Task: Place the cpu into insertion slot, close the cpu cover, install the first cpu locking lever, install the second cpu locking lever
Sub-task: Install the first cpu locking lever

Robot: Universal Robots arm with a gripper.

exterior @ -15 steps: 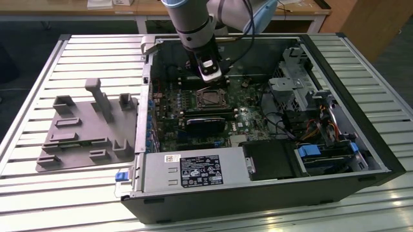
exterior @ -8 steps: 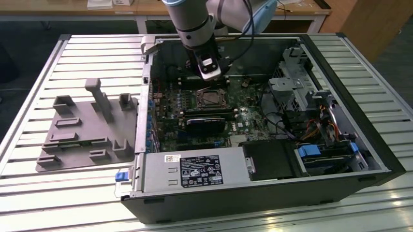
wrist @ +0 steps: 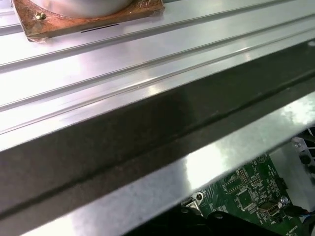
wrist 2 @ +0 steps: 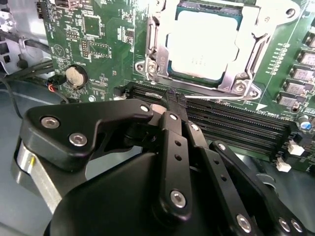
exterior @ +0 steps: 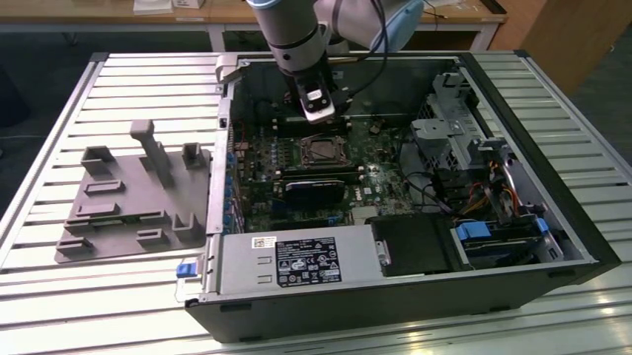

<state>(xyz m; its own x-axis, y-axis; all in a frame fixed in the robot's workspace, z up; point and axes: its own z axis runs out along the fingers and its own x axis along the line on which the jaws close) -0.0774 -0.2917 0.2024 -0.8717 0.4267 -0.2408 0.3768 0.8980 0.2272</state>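
You have one cpu (wrist 2: 204, 44) seated in one insertion slot (exterior: 302, 152), with one cpu cover (wrist 2: 160, 44) flat around it. One gripper (wrist 2: 174, 102) sits just beside the socket, jaws together.

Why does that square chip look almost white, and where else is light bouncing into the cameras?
Second wrist view: light glares off the cpu, washing its metal top pale, while the black hand stays dark in front. First wrist view: bright streaks run along the ribbed table and the rim of the case. Exterior view: the case's inside sits in shade; the table's near slats shine.
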